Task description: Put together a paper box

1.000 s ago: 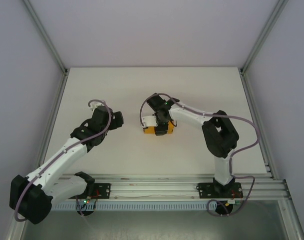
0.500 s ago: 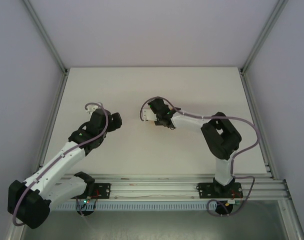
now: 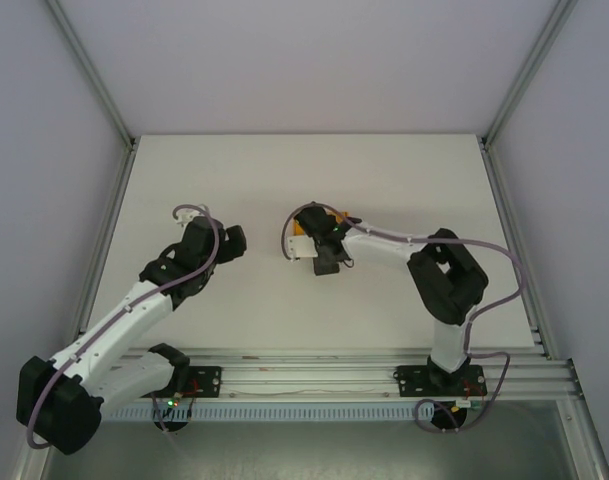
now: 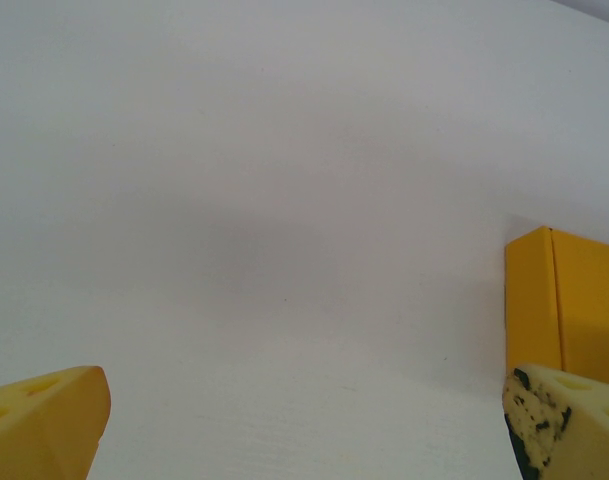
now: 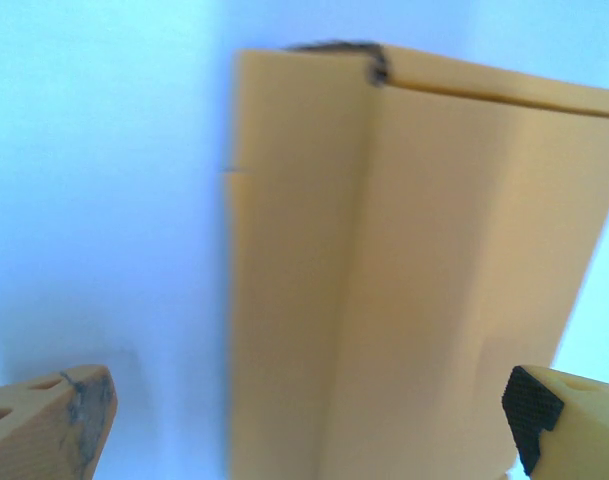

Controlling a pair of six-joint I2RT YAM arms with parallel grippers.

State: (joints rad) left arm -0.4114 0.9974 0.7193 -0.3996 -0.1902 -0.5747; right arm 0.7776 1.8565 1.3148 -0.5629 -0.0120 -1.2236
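Paper box [image 5: 404, 280] near the centre of the white table [image 3: 404, 170], largely beneath the right gripper [image 3: 322, 252]. Its fingers are spread, and the box runs from between them toward 12 o'clock. The left gripper [image 3: 234, 240], fingers likewise apart, has the box at its 3 o'clock.

A robotics lab cell: a bare white worktop [image 3: 404, 170], boxed in by plain pale walls [image 3: 304, 60] and aluminium posts [image 3: 92, 70] at its sides, with a slotted metal rail [image 3: 314, 372] along its near edge bearing the cabled left arm [image 3: 124, 318] and right arm [image 3: 446, 285].
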